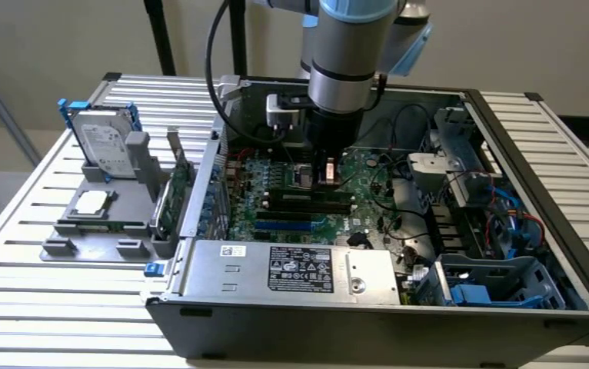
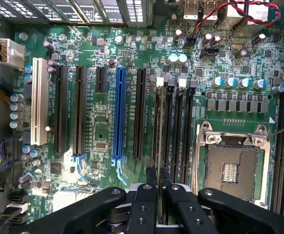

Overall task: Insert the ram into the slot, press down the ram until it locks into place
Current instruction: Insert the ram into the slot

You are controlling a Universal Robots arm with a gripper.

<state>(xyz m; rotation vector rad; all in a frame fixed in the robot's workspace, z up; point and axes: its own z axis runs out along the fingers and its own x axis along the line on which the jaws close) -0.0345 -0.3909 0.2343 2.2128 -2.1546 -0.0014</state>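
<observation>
Pinching the ram (image 2: 160, 146) by its upper edge, the tool (image 2: 159, 176) stands clamped on it inside the open computer case (image 1: 377, 330) on the table (image 1: 28, 323). Straight below the fingers, the ram runs lengthwise along the slot (image 2: 160, 85), the one at the edge of the black row towards the blue slot (image 2: 118, 112), its long axis in line with the groove. Whether it has seated there I cannot tell. Beyond lies the green motherboard (image 2: 98, 122).

ram (image 2: 159, 161): thin, edge-on, held in jaws | slot (image 2: 166, 127): long, black, directly beneath ram
</observation>
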